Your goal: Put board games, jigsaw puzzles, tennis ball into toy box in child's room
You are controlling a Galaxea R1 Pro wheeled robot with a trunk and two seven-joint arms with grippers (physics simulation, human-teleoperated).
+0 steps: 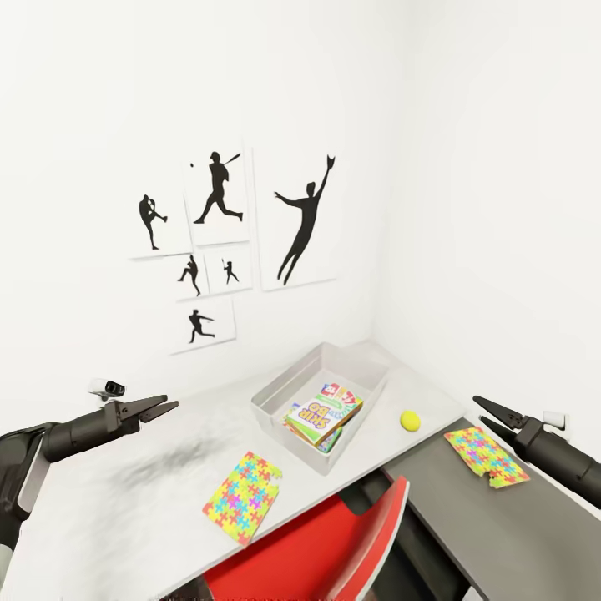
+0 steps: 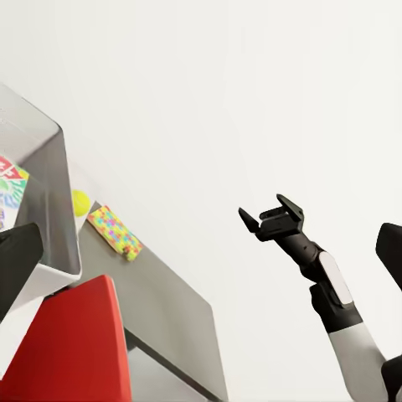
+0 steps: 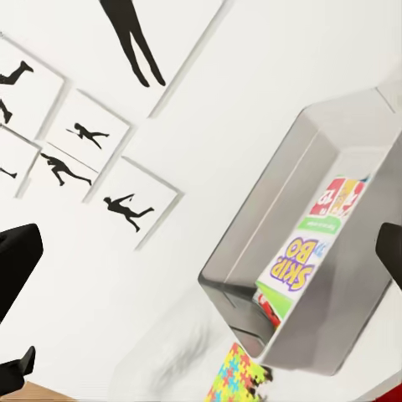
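The toy box [image 1: 275, 402] sits on the table [image 1: 150, 501] near the room's corner, with board games [image 1: 321, 413] stacked inside it; the green-edged one on top lies toward the box's near side, and a red-and-white one [image 3: 337, 198] shows behind it in the right wrist view. The ball [image 1: 409, 420] lies on the table just right of the box, apart from it. One puzzle [image 1: 243, 496] lies flat on the table in front of the box, near the front edge, above the red chair [image 1: 334, 551]. The other puzzle [image 1: 486, 455] lies on the lower dark cabinet [image 1: 467, 534], to the right of the ball.

The left gripper [image 1: 164, 407] hovers over the table well left of the box, its jaws spread wide and holding nothing. The right gripper [image 1: 487, 416] hangs just right of the puzzle on the cabinet, jaws spread wide and empty. Baseball posters [image 1: 305, 221] hang on the wall behind the table.
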